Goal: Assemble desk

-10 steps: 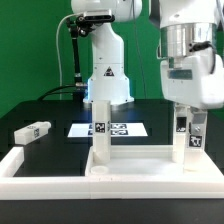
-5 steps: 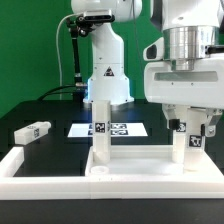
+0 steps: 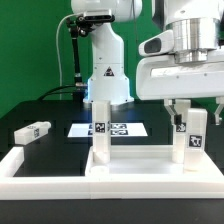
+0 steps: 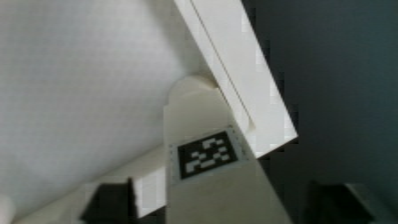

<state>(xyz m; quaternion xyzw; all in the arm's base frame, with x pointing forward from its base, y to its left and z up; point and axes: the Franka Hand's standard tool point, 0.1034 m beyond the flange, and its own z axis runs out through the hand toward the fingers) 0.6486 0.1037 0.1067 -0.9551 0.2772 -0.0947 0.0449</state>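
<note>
The white desk panel (image 3: 135, 162) lies flat at the front inside the border rail. Three white leg posts stand upright on it, one towards the exterior view's left (image 3: 100, 135) and two towards its right (image 3: 190, 140), each with a square tag. My gripper (image 3: 195, 108) hovers over the top of the front right post, open, its dark fingers (image 3: 174, 106) apart on either side of it. In the wrist view the tagged post (image 4: 210, 155) stands against the panel (image 4: 89, 90), between my gripper's (image 4: 228, 205) dark fingers (image 4: 111, 200), which do not touch it.
A loose white leg post (image 3: 32, 131) lies on the black table at the exterior view's left. The marker board (image 3: 125, 129) lies behind the panel. The low white border rail (image 3: 20, 165) runs along the front and left. The arm's base (image 3: 108, 75) stands behind.
My gripper has risen from low around the front right post to its top, and the wrist has turned. The fingers have let go of the post, which stays upright.
</note>
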